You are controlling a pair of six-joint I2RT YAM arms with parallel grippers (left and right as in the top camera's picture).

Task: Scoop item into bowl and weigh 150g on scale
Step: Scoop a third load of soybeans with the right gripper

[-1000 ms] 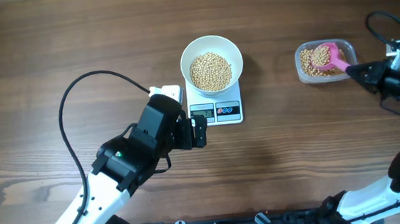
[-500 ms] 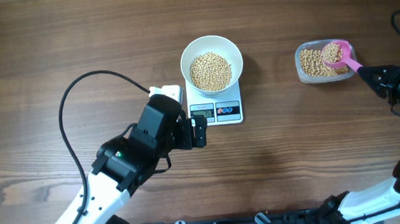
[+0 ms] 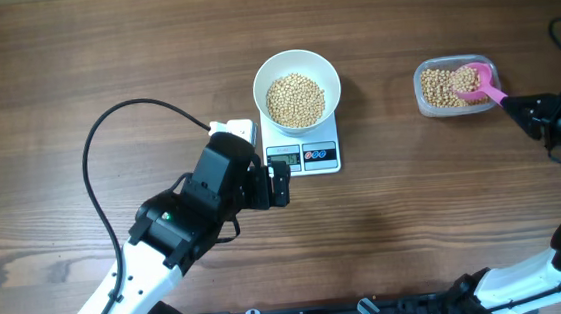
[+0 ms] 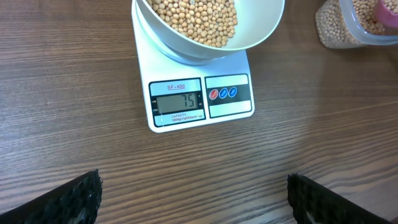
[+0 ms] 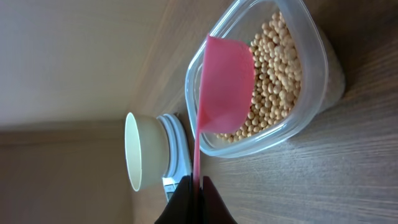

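Our right gripper (image 5: 194, 185) pinches the pink scoop's (image 5: 225, 84) handle tight. The scoop is over the beans (image 5: 277, 56) in the clear tub (image 5: 324, 68). Our left gripper (image 4: 193, 196) has its fingers (image 4: 68, 199) spread wide, holding nothing, near the scale (image 4: 177, 102). The bowl (image 3: 262, 83) of beans sits on the scale.

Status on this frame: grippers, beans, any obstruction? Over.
Left gripper open before the scale. Right gripper shut on pink scoop, loaded, over tub. Beans in bowl on scale, reading 75. Nothing between tub and bowl.
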